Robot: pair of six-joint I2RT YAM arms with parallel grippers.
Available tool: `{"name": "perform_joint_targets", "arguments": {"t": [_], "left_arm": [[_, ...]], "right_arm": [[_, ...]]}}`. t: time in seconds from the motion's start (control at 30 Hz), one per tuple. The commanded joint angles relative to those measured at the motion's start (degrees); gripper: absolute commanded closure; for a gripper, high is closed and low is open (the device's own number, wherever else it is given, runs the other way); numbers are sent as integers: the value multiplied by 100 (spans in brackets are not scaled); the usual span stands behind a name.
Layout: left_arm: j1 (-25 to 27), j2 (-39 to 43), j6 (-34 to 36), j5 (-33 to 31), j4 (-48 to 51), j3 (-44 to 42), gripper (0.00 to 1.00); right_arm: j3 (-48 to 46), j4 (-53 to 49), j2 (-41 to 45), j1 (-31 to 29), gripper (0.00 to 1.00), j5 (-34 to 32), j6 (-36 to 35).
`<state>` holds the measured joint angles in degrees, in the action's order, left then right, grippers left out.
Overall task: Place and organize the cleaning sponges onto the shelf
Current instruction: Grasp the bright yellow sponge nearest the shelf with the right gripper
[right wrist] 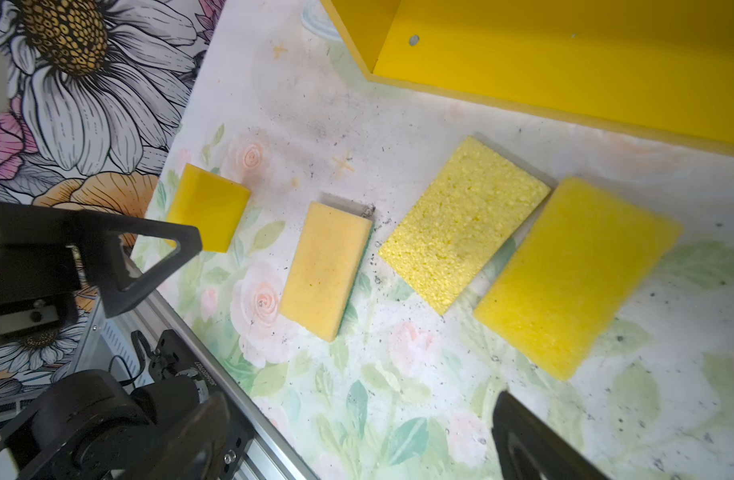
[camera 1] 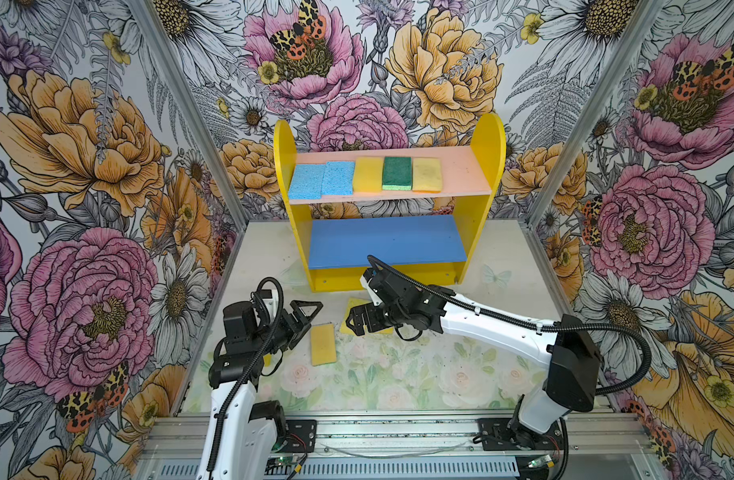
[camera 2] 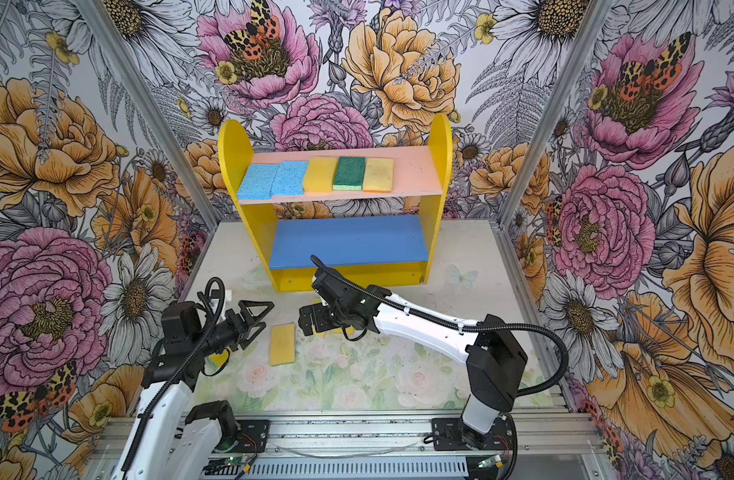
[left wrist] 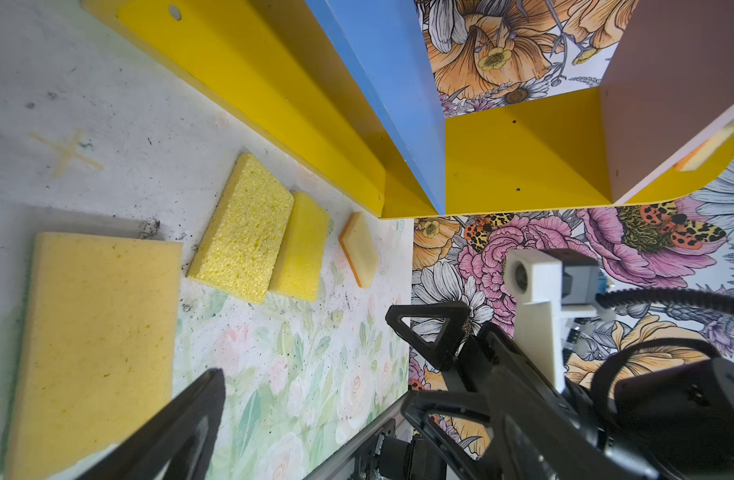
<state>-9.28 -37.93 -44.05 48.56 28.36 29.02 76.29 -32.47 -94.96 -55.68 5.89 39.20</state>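
Sponges sit in two places: a row of five [camera 1: 368,174] lies flat and edge to edge on the pink upper board [camera 1: 461,174] of the shelf [camera 1: 488,166], well beyond and above both grippers. We judge it is packed from one end to keep it tidy and leave room at the other. The blue lower board [camera 1: 386,241], just beyond the right gripper [camera 1: 353,321], carries nothing, and we take it as the place for the rest. Five more lie loose on the table [camera 1: 440,374]. The tan sponge [camera 1: 323,344] is just ahead of the left gripper [camera 1: 311,323]. The pitted yellow sponge [right wrist: 465,224] and the smooth yellow sponge [right wrist: 577,276] lie side by side beneath and just ahead of the right gripper. An orange-backed sponge [left wrist: 359,249] lies past those two, and a small yellow sponge [right wrist: 207,212] is close under the left arm. The left gripper has its jaws spread wide and grips nothing, turned toward the tan sponge. The right gripper is likewise spread wide and empty, hanging over the yellow pair without visible contact, which we read as readiness to pick one.
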Motion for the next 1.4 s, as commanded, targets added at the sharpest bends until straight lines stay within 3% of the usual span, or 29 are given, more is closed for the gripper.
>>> {"name": "perform_joint_targets", "arguments": {"t": [0.0, 0.2, 0.43, 0.57, 0.77, 0.97, 1.37], "left_arm": [[31, -8, 19, 155, -132, -27, 1], [84, -51, 11, 157, -146, -47, 1], [304, 48, -57, -21, -153, -56, 1], [395, 176, -86, -150, -149, -79, 1], [698, 103, -121, -377, -142, -104, 1], [960, -4, -119, -636, -142, -91, 1], [998, -54, -79, -742, -145, -104, 1]], "right_arm": [[-295, 179, 341, 16, 0, -294, 123], [-873, 361, 599, 331, 1, -489, 351], [-1498, 1274, 408, 701, 2, -128, 597], [-1871, 1987, 166, 905, 9, 103, 730], [-2183, 2723, -295, 1174, 29, 318, 907], [-2390, 3128, -564, 1308, 40, 283, 1118], [-2086, 3156, -1195, 1394, 63, 352, 1066]]}}
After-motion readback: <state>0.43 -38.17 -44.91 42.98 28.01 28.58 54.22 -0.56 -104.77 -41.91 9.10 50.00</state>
